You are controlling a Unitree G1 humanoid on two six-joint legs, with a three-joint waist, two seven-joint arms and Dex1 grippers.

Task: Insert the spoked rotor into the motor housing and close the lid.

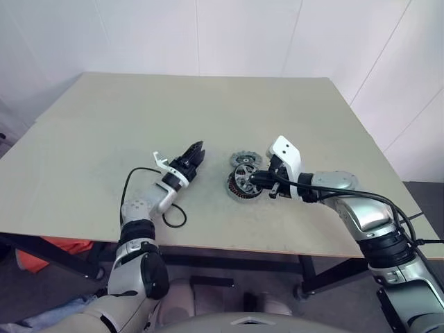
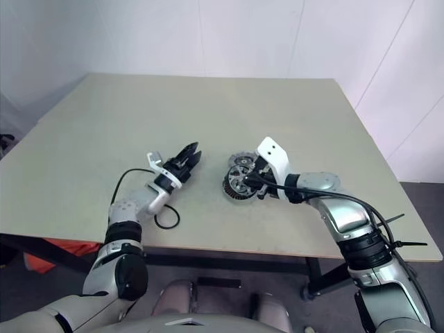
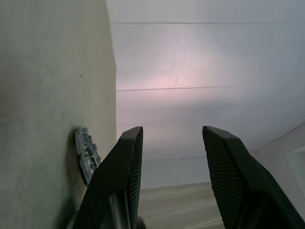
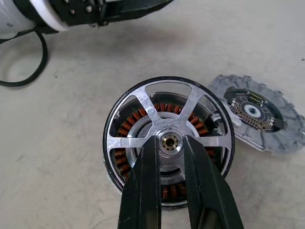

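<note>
The right gripper (image 4: 169, 143), its fingers narrowed around the hub, perhaps pinching it, held the spoked rotor (image 4: 167, 138) in the motor housing (image 4: 125, 138) as its wrist view showed, the lid (image 4: 259, 112) just beside, while the left gripper (image 1: 195, 154) hovered half-spread nearby.

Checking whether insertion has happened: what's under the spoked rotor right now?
Under the spoked rotor sits the motor housing; coppery windings show between the spokes. The right claw fingers cover the near side. The lid lies beside, not on.
</note>
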